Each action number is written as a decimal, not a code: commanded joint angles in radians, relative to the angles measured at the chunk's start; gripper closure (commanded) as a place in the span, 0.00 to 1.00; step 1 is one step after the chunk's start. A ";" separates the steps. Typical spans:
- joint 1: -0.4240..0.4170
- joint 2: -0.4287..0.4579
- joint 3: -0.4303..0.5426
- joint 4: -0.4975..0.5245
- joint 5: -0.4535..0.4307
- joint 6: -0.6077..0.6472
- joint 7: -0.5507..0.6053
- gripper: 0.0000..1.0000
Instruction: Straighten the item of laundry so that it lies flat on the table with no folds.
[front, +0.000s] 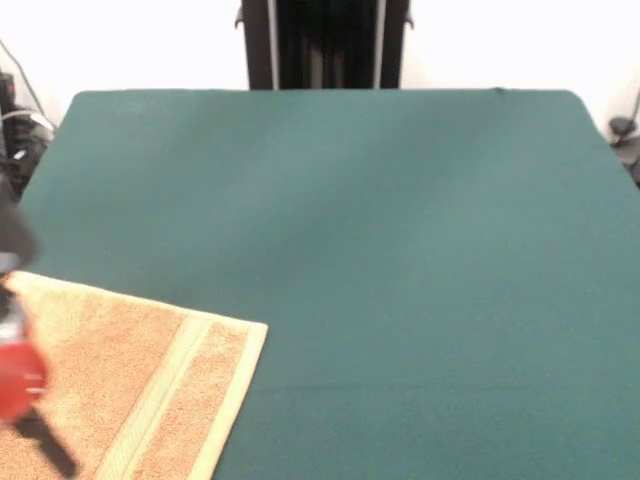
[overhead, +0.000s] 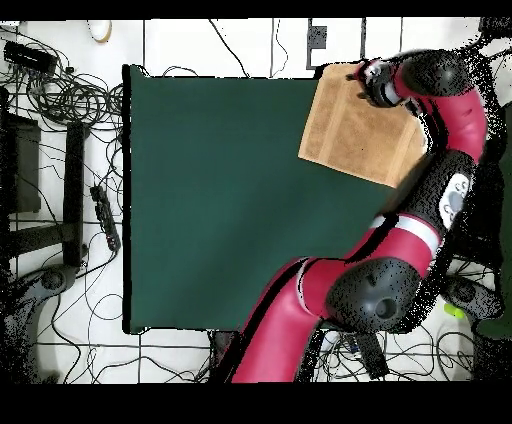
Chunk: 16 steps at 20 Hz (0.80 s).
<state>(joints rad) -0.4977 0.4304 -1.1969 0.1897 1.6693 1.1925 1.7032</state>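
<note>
The item of laundry (front: 130, 390), an orange-tan towel with a paler stripe near one end, lies at the table's (front: 400, 250) near left corner and runs past the picture's edges. From overhead the towel (overhead: 355, 130) lies spread and slightly skewed at the top right corner of the green table (overhead: 220, 200). No fold shows on the part I can see. My gripper (overhead: 362, 82) hangs over the towel's top edge, near its corner. In the front view the arm's end (front: 16, 380) is a red and black blur at the left edge. The arm hides the towel's right side from overhead.
The red arm (overhead: 450, 150) curves along the table's right side in the overhead view. Cables (overhead: 60, 90) and a power strip (overhead: 105, 215) lie on the floor beyond the table's left edge. The green cloth spreads wide to the left of the towel.
</note>
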 joint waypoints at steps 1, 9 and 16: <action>0.102 0.139 -0.043 -0.121 -0.022 -0.085 -0.012 0.00; 0.167 0.140 0.038 -0.061 -0.066 -0.207 0.079 0.00; 0.160 0.124 -0.012 -0.060 -0.066 -0.124 0.171 0.00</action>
<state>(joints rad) -0.3916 0.5055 -1.1984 0.1611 1.6491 0.9816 1.7032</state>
